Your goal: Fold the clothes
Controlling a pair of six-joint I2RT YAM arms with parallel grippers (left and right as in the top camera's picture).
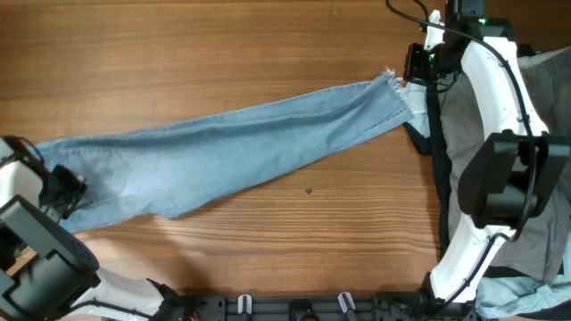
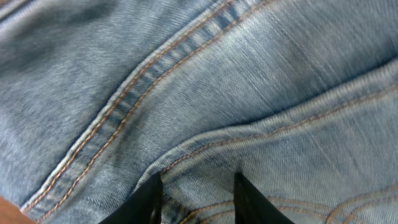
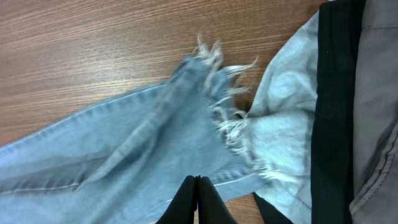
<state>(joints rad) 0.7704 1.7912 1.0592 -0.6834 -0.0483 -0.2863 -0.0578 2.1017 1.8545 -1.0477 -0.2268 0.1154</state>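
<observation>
- Down at the left gripper (image 2: 198, 190), the wrist view showed only two dark fingertips (image 2: 151, 198), cut off by the bottom edge.
- They stood apart with denim filling the gap. I could not tell whether they clamped the cloth or merely rested on it.
- Around them the jeans (image 1: 241, 147) filled that whole view. A double orange-stitched seam (image 2: 124, 106) ran diagonally and a curved stitched edge (image 2: 261, 132) lay above the fingers.
- Overhead, the wide end of the jeans lay at the lower left, partly hidden under the left arm (image 1: 36, 241), which the frame itself cut off.
- The right gripper (image 3: 196, 182) was closed, its fingers (image 3: 186, 204) pressed tip to tip over the lower edge of the leg. Whether a fold of denim was pinched between them could not be made out.
- Just beyond those tips, the frayed hem (image 3: 227, 118) trailed white threads, blurred in the wrist view.
- The hem touched a pale grey cloth (image 3: 286, 93), beside a black strip (image 3: 333, 93) and a darker grey garment (image 1: 468, 116).
- That heap was largely covered by the right arm (image 1: 500, 98) and ran off the right edge.
- The jeans lay stretched across the wooden table (image 1: 223, 53), from lower left up to upper right.
</observation>
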